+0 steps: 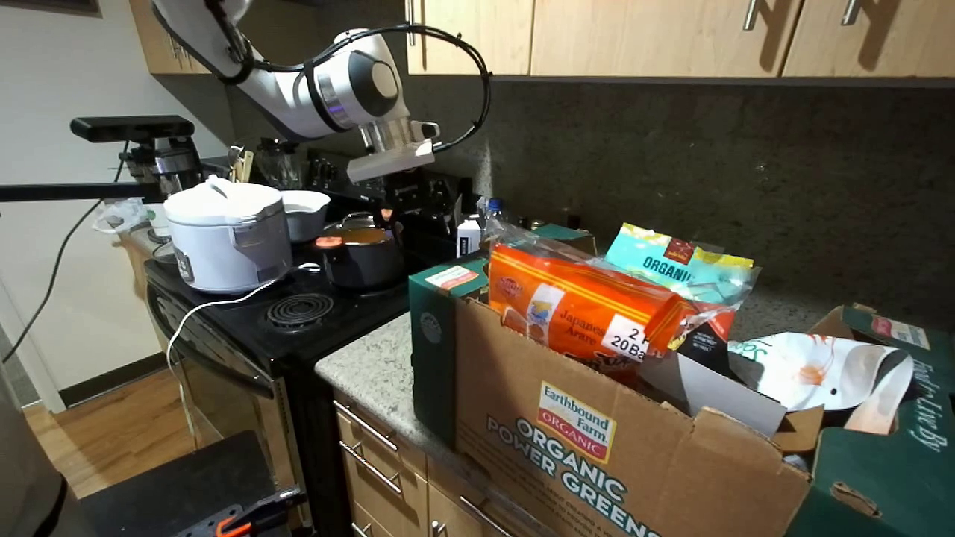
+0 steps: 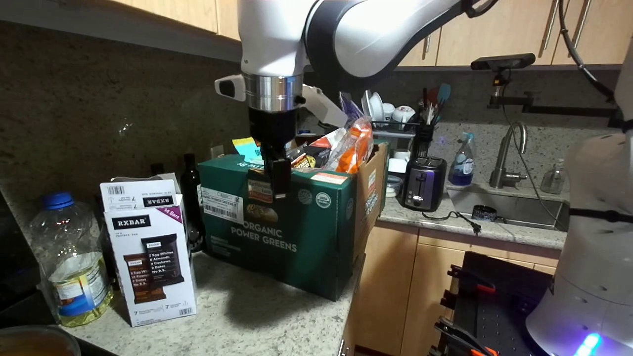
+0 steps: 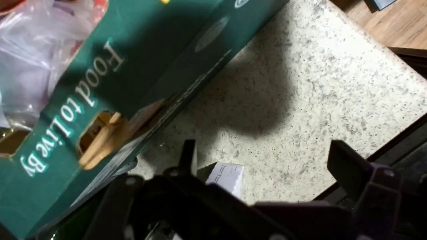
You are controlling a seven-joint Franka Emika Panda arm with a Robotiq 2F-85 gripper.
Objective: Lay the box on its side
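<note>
Black two-fingered claw (image 3: 263, 143), closest to the wrist lens: jaws spread wide, nothing gripped. I hang above the speckled pale stone desk (image 2: 277, 321), near the green end of the big open-topped brown-and-green cardboard carton (image 2: 282, 227). Whether I touch it, I cannot tell.

Tall white cardboard box with RXBAR print (image 2: 148, 254): taken as the task's box (judgement). Stands on its short end on the desk, between the clear blue-capped plastic bottle (image 2: 76, 267) and the carton; upper flaps (image 2: 136, 193) look raised.

White corner (image 3: 228, 175) in wrist view: that box, framed between my jaws but lower down. In an exterior view the claw (image 2: 280, 188) hangs off to one side of it, apart.

Box, done: no laying-down yet. I would log approach only, with the claw parted and ready.

Box, left: nearly everything, by my estimate. Line up over it, descend, take or push the upper part, tip it, lower it onto a side, let go, back off.

Bottle: close beside the box; contact unclear. Tipping that way would likely strike it, so I favour another direction.

Flaps: probably thin and loose. A pinch there may fold cardboard without turning the box.
</note>
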